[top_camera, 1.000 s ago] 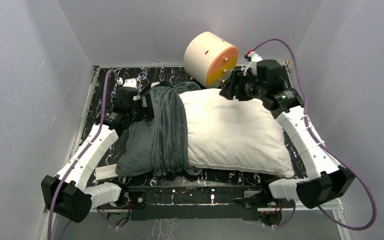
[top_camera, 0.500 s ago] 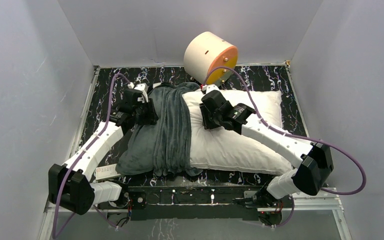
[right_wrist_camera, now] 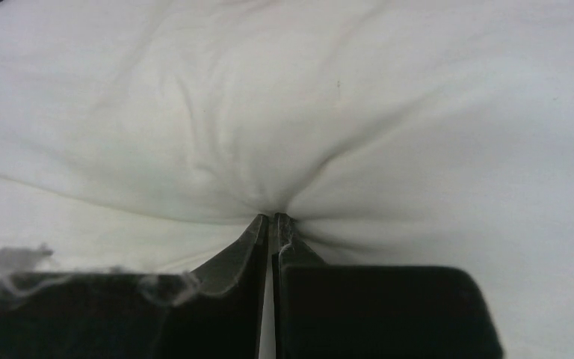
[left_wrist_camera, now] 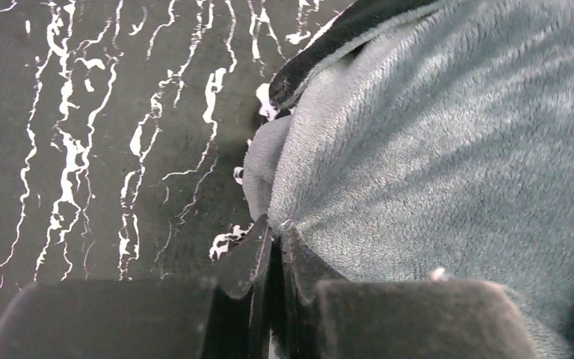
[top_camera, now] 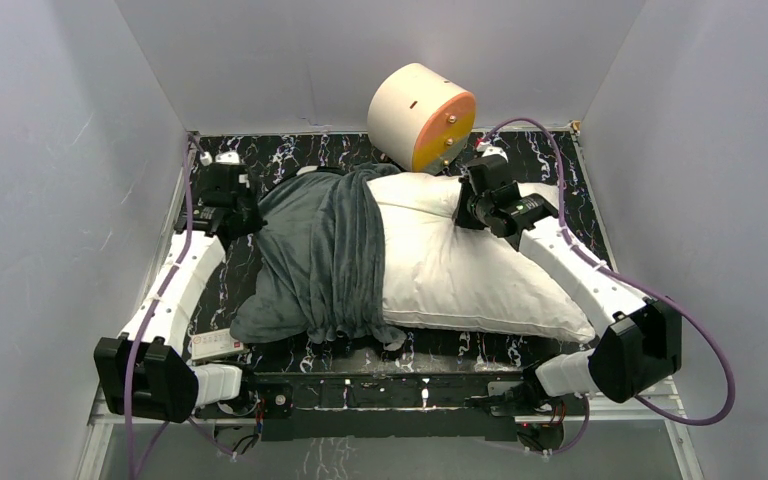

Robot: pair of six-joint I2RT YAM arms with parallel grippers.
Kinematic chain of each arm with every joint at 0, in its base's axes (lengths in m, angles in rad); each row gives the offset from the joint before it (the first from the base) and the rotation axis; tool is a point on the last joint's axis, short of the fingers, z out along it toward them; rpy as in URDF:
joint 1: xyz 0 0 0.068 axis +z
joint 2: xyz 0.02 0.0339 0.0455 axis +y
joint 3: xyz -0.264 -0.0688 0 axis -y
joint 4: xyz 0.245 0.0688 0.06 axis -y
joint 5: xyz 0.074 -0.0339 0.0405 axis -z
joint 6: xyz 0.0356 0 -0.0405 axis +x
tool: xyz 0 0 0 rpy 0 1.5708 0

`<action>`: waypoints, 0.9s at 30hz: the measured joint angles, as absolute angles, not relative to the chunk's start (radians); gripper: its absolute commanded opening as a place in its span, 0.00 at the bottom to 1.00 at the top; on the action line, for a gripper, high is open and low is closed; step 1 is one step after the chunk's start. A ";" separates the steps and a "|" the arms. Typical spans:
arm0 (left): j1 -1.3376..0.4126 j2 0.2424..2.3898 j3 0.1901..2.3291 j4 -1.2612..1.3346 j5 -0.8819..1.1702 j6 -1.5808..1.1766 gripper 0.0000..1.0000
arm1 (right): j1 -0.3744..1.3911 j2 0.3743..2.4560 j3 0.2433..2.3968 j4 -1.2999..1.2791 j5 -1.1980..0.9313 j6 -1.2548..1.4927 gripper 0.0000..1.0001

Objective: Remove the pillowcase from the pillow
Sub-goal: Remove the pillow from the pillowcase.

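The pillowcase (top_camera: 325,255) sheathes only the left end of the pillow (top_camera: 480,275), toward the left edge of the worktop (top_camera: 280,150). The left gripper (left_wrist_camera: 276,233) pinches its grey plush; the right gripper (right_wrist_camera: 271,221) pinches the pillow's white cloth. Stripping is in hand; next, the two grips must draw apart.

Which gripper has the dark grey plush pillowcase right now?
The left gripper, pinched shut on the edge of the dark grey plush pillowcase; the right gripper instead pinches the plump white pillow.
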State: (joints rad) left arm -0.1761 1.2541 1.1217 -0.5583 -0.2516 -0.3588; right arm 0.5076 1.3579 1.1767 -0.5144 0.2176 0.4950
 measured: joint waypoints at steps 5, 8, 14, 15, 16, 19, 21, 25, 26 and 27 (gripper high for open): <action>-0.104 1.253 1.129 -0.562 -0.128 -0.310 0.83 | 0.493 1.367 1.179 -0.516 0.185 0.485 0.17; -0.103 1.253 1.133 -0.580 -0.055 -0.311 0.95 | 0.492 1.378 1.189 -0.519 0.178 0.478 0.19; -0.104 1.163 1.139 -0.689 -0.042 -0.361 0.98 | 0.491 1.390 1.192 -0.518 0.156 0.467 0.23; -0.104 1.124 1.140 -0.709 -0.030 -0.371 0.98 | 0.491 1.393 1.192 -0.518 0.152 0.467 0.24; -0.104 1.089 1.140 -0.721 -0.009 -0.378 0.98 | 0.491 1.395 1.193 -0.518 0.150 0.467 0.25; -0.100 0.971 1.138 -0.743 0.133 -0.398 0.98 | 0.490 1.398 1.193 -0.516 0.135 0.468 0.29; -0.101 0.907 1.116 -0.746 0.231 -0.417 0.98 | 0.488 1.398 1.193 -0.513 0.121 0.468 0.30; -0.102 0.818 1.017 -0.793 0.321 -0.459 0.97 | 0.484 1.398 1.193 -0.510 0.104 0.469 0.30; -0.102 0.809 0.990 -0.813 0.325 -0.466 0.96 | 0.483 1.398 1.193 -0.509 0.103 0.469 0.30; -0.102 0.810 0.968 -0.837 0.328 -0.469 0.92 | 0.483 1.400 1.193 -0.508 0.102 0.470 0.30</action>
